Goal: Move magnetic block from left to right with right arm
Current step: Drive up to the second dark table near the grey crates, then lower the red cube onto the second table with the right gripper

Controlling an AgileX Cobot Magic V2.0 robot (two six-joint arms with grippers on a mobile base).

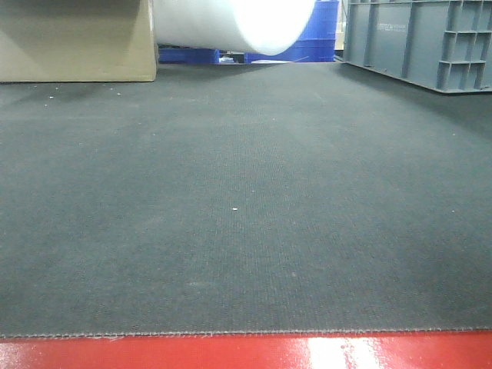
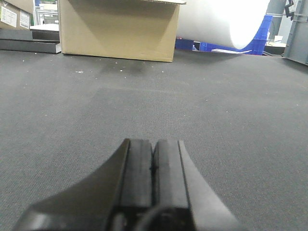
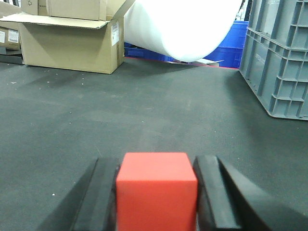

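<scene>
The magnetic block, a plain bright red cube, fills the bottom middle of the right wrist view. My right gripper is shut on it, one black finger pressed against each side. Dark grey mat lies beyond it; the block's underside is hidden. In the left wrist view my left gripper is shut with its two black pads pressed together and nothing between them, low over the mat. Neither the grippers nor the block appear in the exterior front view.
A dark grey mat covers the floor, with a red strip along its near edge. At the back stand a cardboard box, a large white roll and blue crates. A grey plastic crate stands back right.
</scene>
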